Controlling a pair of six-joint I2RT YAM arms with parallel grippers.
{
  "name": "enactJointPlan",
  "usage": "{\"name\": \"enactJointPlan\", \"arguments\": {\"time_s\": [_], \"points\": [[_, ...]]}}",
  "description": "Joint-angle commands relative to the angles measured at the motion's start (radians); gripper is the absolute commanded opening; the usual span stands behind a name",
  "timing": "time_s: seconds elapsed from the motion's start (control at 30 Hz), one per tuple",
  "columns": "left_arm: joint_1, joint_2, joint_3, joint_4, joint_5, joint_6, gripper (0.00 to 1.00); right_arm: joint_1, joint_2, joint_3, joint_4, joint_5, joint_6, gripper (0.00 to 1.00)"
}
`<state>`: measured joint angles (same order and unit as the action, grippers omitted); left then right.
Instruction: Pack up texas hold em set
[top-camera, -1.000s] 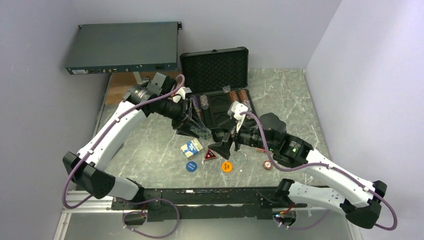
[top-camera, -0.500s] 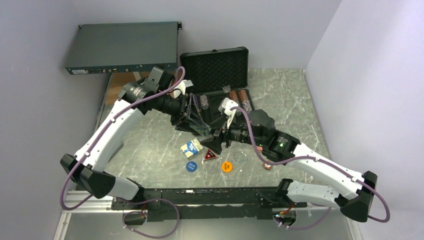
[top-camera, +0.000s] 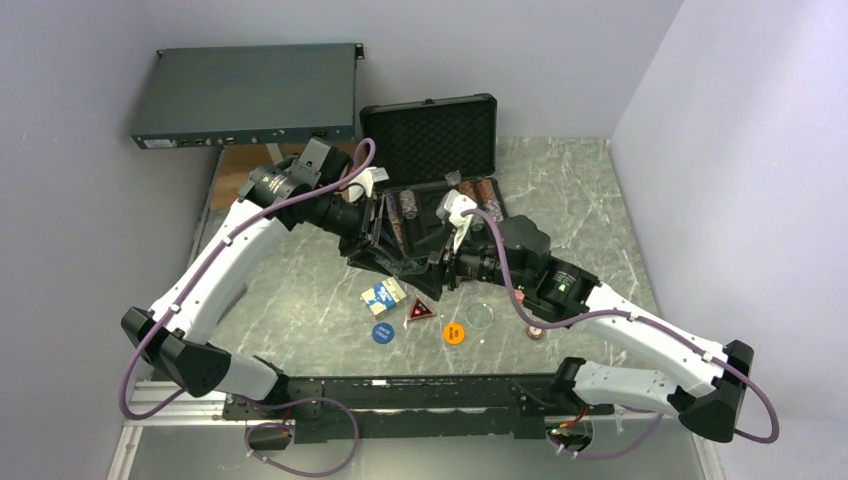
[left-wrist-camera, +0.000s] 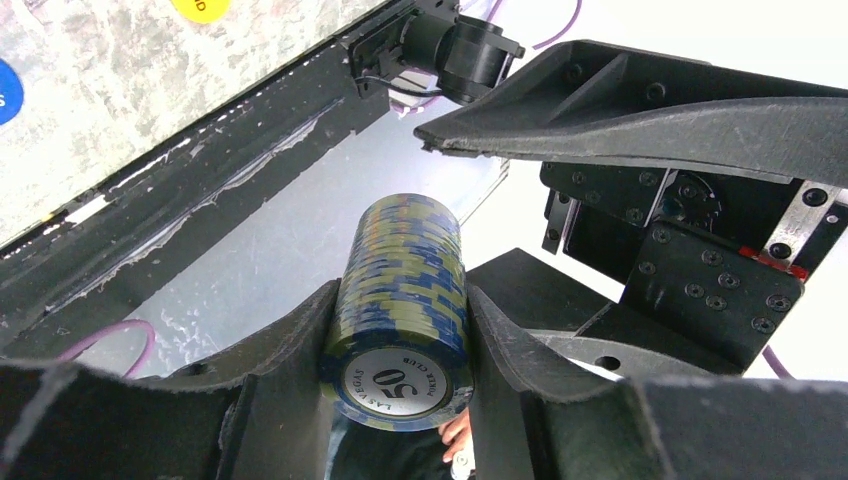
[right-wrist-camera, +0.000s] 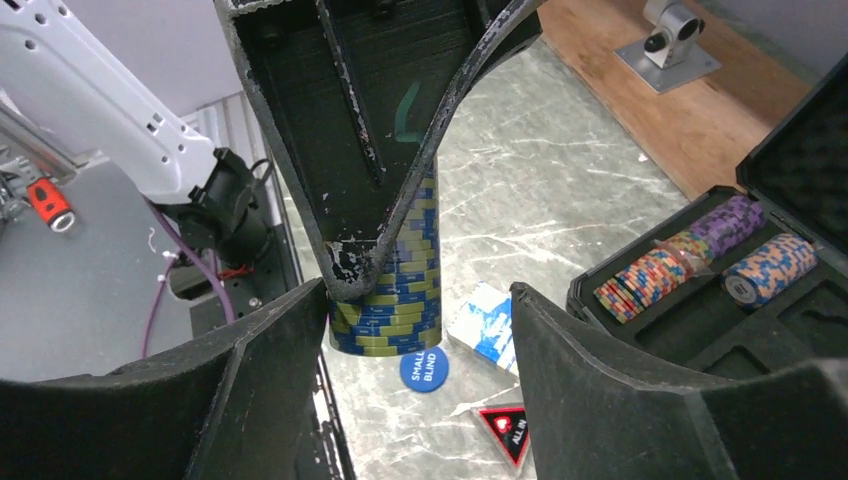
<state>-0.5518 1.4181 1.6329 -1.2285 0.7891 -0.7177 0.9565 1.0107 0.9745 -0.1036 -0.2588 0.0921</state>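
My left gripper (top-camera: 393, 248) is shut on a stack of blue and yellow-green poker chips (left-wrist-camera: 402, 300) and holds it above the table in front of the open black briefcase (top-camera: 437, 140). The stack (right-wrist-camera: 395, 290) also shows in the right wrist view, its end between my right gripper's (right-wrist-camera: 418, 300) open jaws, not touching them. My right gripper (top-camera: 436, 268) is close to the left one. Chip rows (right-wrist-camera: 675, 262) lie in the case's foam slots. On the table lie a card deck (top-camera: 383, 294), a blue button (top-camera: 382, 332), an orange button (top-camera: 454, 333) and a red triangle (top-camera: 419, 310).
A large flat grey electronics box (top-camera: 245, 95) stands at the back left, with a wooden board (top-camera: 240, 172) below it. A clear disc (top-camera: 480, 314) and a loose reddish chip (top-camera: 536, 330) lie right of the buttons. Walls close in on both sides.
My right gripper has moved up and left, close to the left gripper, its open jaws now around the stack's end. The left gripper has shifted slightly with the stack.
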Motion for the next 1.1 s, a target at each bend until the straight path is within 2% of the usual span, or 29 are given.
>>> {"name": "enactJointPlan", "arguments": {"time_s": [0.0,0.2,0.43,0.47,0.57,0.7,0.8,0.87,1.0,1.07], "points": [[-0.006,-0.020,0.023,0.022,0.049,0.018,0.00,0.004,0.013,0.038,0.059,-0.035,0.031,0.69],[-0.007,-0.009,0.033,0.015,0.052,0.035,0.00,0.012,0.026,0.020,0.078,-0.045,0.073,0.72],[-0.007,-0.009,0.021,0.023,0.062,0.042,0.00,0.016,0.031,0.020,0.086,-0.043,0.079,0.59],[-0.007,-0.013,0.016,0.029,0.068,0.039,0.00,0.017,0.036,0.021,0.085,-0.053,0.084,0.59],[-0.007,-0.015,0.010,0.041,0.080,0.035,0.00,0.027,0.049,0.023,0.084,-0.060,0.099,0.71],[-0.007,-0.013,0.016,0.039,0.087,0.041,0.00,0.044,0.054,0.016,0.095,-0.031,0.101,0.72],[-0.006,-0.012,0.018,0.025,0.083,0.052,0.00,0.049,0.053,0.018,0.094,0.001,0.101,0.65],[-0.006,-0.010,0.015,0.014,0.078,0.064,0.00,0.050,0.048,0.018,0.096,0.011,0.099,0.54],[-0.007,-0.018,0.006,0.012,0.081,0.071,0.00,0.050,0.045,0.021,0.088,0.011,0.094,0.22],[-0.007,-0.019,0.010,0.009,0.077,0.074,0.02,0.051,0.045,0.023,0.075,0.005,0.094,0.10]]}}
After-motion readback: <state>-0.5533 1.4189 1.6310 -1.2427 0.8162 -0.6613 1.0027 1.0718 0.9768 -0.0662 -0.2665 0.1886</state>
